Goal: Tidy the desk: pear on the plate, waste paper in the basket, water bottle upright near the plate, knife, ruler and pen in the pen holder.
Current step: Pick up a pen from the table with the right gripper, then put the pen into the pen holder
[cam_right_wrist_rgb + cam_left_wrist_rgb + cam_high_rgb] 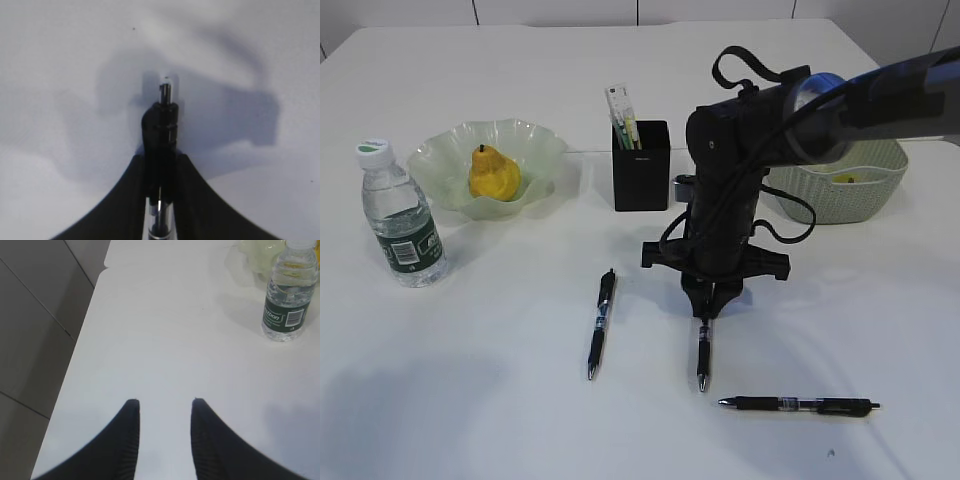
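Note:
My right gripper (708, 312) (160, 157) points down at the table with its jaws closed against a black pen (702, 360) (161, 125) that lies on the surface. Two more black pens lie nearby, one to the left (601, 322) and one at the front right (800, 405). The yellow pear (492, 172) sits in the green wavy plate (535, 145). Left of the plate, the water bottle (402, 215) (289, 295) stands upright. Slim white and green things (623, 115) stick out of the black pen holder (641, 170). My left gripper (163, 402) is open over bare table.
A pale woven basket (850, 185) stands at the back right, partly behind my right arm, and its contents are mostly hidden. The table's left edge (80, 340) runs close to my left gripper, with grey floor beyond it.

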You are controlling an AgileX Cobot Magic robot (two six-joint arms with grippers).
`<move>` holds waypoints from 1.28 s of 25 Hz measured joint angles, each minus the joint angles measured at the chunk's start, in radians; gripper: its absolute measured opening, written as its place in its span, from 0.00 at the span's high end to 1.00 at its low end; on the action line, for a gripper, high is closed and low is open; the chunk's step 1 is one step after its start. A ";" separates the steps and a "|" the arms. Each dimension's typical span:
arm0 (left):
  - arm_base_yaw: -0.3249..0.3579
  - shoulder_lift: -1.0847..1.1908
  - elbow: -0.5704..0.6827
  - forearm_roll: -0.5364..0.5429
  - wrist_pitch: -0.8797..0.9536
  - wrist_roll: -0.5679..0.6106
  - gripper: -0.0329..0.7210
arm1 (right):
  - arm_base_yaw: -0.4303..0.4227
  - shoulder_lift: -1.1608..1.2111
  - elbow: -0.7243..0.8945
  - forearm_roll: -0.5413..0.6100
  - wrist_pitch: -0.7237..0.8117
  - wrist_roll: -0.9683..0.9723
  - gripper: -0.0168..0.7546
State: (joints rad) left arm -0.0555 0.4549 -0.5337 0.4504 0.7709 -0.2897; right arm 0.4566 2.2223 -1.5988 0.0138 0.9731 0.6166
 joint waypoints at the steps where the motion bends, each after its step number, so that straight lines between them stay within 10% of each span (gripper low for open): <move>1: 0.000 0.000 0.000 0.000 0.000 0.000 0.64 | 0.000 0.002 -0.008 -0.001 0.012 0.000 0.80; 32: 0.000 0.000 0.000 0.004 -0.010 0.000 0.64 | 0.000 0.010 -0.493 -0.090 0.172 -0.170 0.80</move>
State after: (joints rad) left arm -0.0555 0.4549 -0.5337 0.4540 0.7609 -0.2897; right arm 0.4566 2.2327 -2.0919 -0.0764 1.1451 0.4465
